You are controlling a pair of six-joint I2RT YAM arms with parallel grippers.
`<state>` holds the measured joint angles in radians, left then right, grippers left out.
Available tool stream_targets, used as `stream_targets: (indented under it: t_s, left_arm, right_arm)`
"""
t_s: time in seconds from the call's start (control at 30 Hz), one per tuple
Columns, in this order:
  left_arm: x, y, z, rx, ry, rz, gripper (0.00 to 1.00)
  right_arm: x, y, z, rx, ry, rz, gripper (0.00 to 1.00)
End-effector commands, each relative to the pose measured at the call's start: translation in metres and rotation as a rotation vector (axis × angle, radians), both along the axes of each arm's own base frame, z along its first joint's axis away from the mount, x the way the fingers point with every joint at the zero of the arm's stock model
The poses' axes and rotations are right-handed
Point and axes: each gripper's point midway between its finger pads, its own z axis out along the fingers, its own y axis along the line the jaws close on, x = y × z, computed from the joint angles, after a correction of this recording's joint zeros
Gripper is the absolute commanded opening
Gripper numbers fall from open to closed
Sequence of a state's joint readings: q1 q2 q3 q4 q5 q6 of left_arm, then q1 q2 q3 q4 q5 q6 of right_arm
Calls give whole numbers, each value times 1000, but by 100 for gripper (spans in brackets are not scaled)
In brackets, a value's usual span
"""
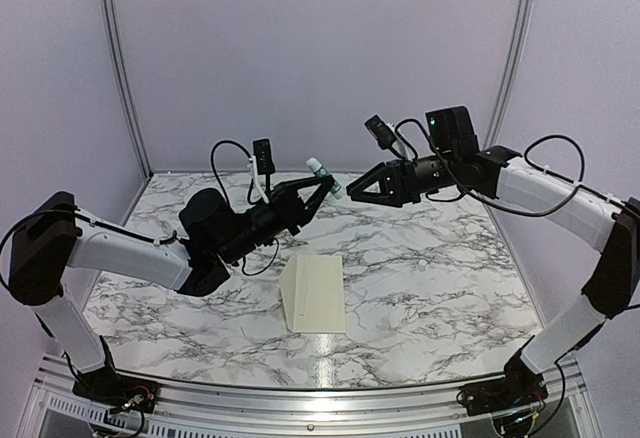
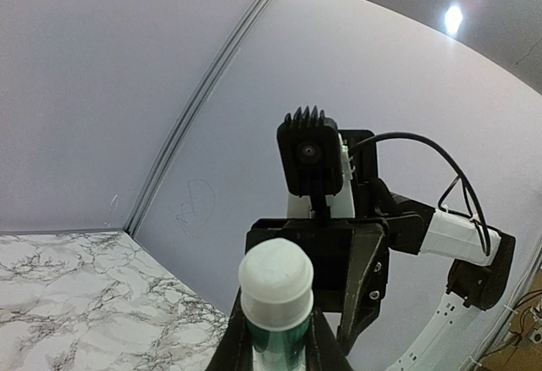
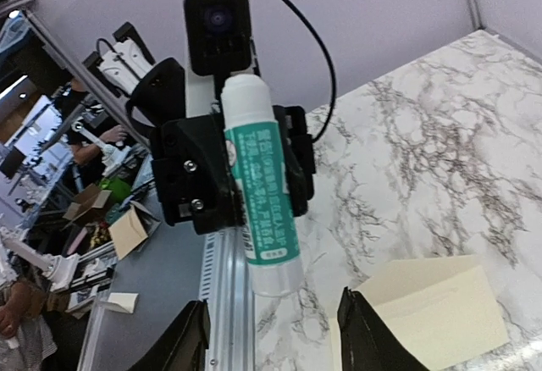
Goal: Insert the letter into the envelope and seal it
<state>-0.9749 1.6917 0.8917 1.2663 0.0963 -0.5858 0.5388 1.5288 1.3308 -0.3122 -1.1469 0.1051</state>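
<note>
The cream envelope lies flat on the marble table, its flap raised along its left edge; it also shows in the right wrist view. No whiter creased letter is in view. My left gripper is raised above the table and shut on a white-and-green glue tube, cap end pointing up and away from the right arm. My right gripper is open and empty, just right of the tube's other end. In the right wrist view the tube is beyond my open right fingers. In the left wrist view the tube's cap faces the camera.
The booth's back wall and corner posts stand behind the table. An aluminium rail runs along the near edge. Beyond that edge, the right wrist view shows boxes and people.
</note>
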Motion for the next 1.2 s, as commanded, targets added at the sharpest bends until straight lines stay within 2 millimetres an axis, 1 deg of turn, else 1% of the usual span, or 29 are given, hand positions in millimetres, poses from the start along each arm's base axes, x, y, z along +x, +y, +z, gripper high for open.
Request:
stream_targets:
  t_s: [0.0, 0.13, 0.23, 0.33, 0.5, 0.57, 0.7, 0.73, 0.77, 0.87, 0.97, 1.0, 1.1, 1.17]
  left_arm:
    - [1, 8, 11, -20, -20, 28, 0]
    - [1, 6, 11, -25, -12, 20, 0]
    - [1, 6, 11, -28, -9, 16, 0]
    - [1, 5, 11, -28, -7, 11, 0]
    - [1, 5, 11, -31, -5, 6, 0]
    - [1, 4, 11, -28, -4, 5, 0]
    - [0, 4, 11, -29, -2, -3, 0]
    - [0, 3, 10, -28, -1, -3, 0]
    - [0, 3, 10, -27, -1, -5, 0]
    - [0, 2, 8, -25, 5, -7, 0]
    - [1, 1, 6, -19, 14, -6, 1]
    - [3, 1, 4, -16, 20, 0, 7]
    - [8, 3, -2, 20, 48, 33, 30]
    - [9, 6, -9, 81, 52, 58, 40]
  right_arm:
    - [18, -13, 8, -123, -243, -163, 49]
    - [19, -7, 7, -204, -369, -209, 50]
    - [10, 5, 6, -241, -435, -191, 50]
    - [6, 14, 5, -253, -459, -180, 50]
    - [13, 21, 4, -264, -451, -196, 50]
    - [14, 24, 5, -258, -453, -194, 48]
    - [13, 28, 5, -253, -453, -181, 39]
    - [13, 28, 5, -253, -452, -178, 36]
    - [13, 28, 5, -252, -452, -176, 29]
    - [12, 29, 6, -247, -452, -170, 18]
    - [10, 29, 8, -238, -457, -165, 9]
    - [9, 28, 9, -235, -458, -164, 7]
    - [9, 27, 6, -238, -438, -168, 6]
    - [11, 23, 3, -240, -417, -165, 6]
